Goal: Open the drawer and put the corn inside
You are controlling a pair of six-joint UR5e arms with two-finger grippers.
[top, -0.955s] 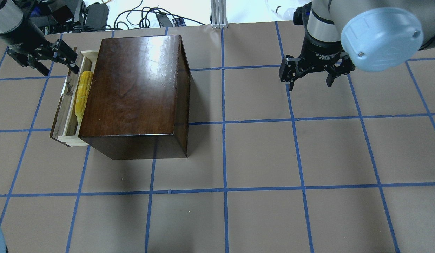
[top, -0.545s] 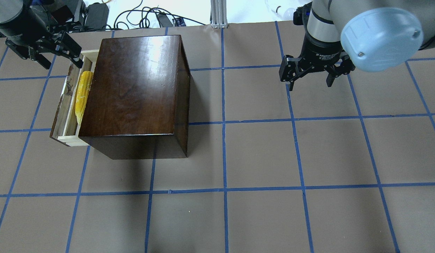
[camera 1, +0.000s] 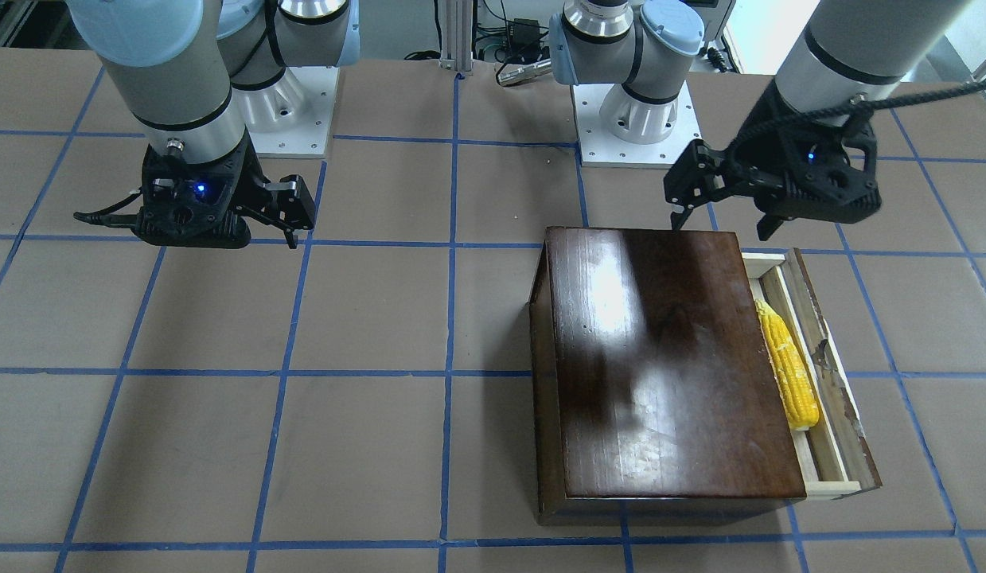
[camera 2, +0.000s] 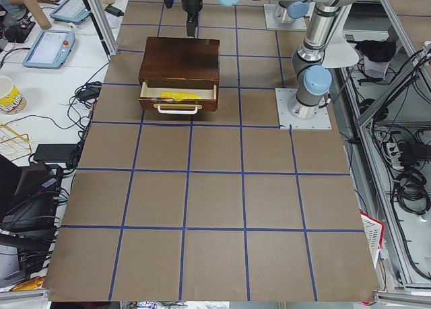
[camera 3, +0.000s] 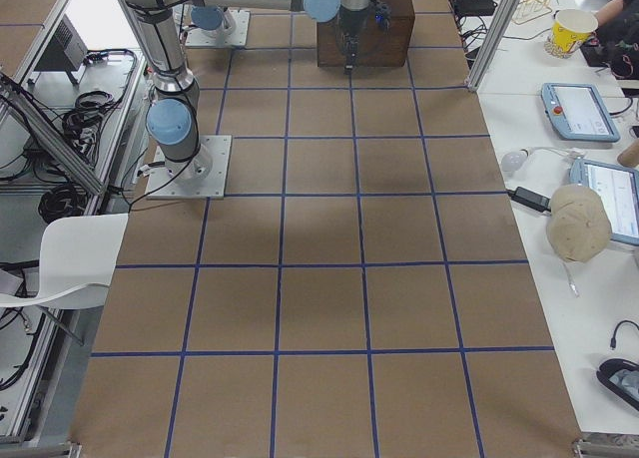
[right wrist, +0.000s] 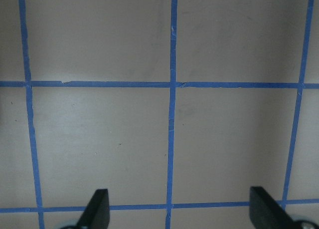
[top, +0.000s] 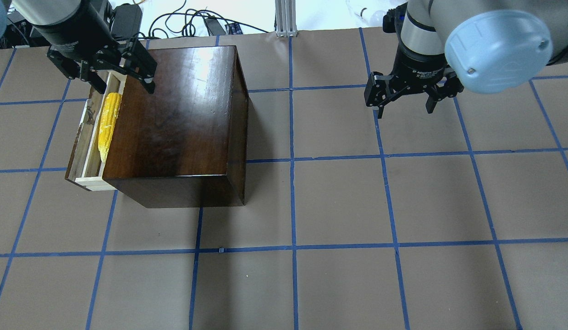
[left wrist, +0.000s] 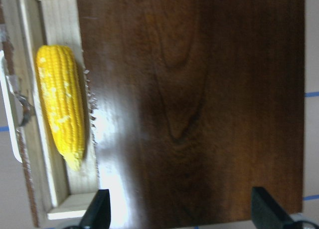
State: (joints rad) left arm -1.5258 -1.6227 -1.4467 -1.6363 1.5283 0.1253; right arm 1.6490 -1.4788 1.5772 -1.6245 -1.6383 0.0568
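The dark-brown wooden box [top: 173, 110] stands on the left half of the table. Its drawer [top: 77, 149] is pulled open to the left. The yellow corn [top: 107, 123] lies inside the drawer, along it. The corn also shows in the front view [camera 1: 789, 368] and in the left wrist view [left wrist: 62, 107]. My left gripper [top: 124, 87] is open and empty, above the far end of the drawer and the box's far left corner. My right gripper [top: 405, 110] is open and empty, hovering over bare table far to the right.
Cables and power supplies [top: 128, 18] lie beyond the table's far edge, next to an aluminium post [top: 286, 18]. The arm bases [camera 1: 636, 111] stand on the robot's side of the table. Blue tape lines grid the brown table cover.
My left gripper has moved right, from beside the drawer's far end to above the box's far left corner. The corn, the drawer and the right arm have not moved.
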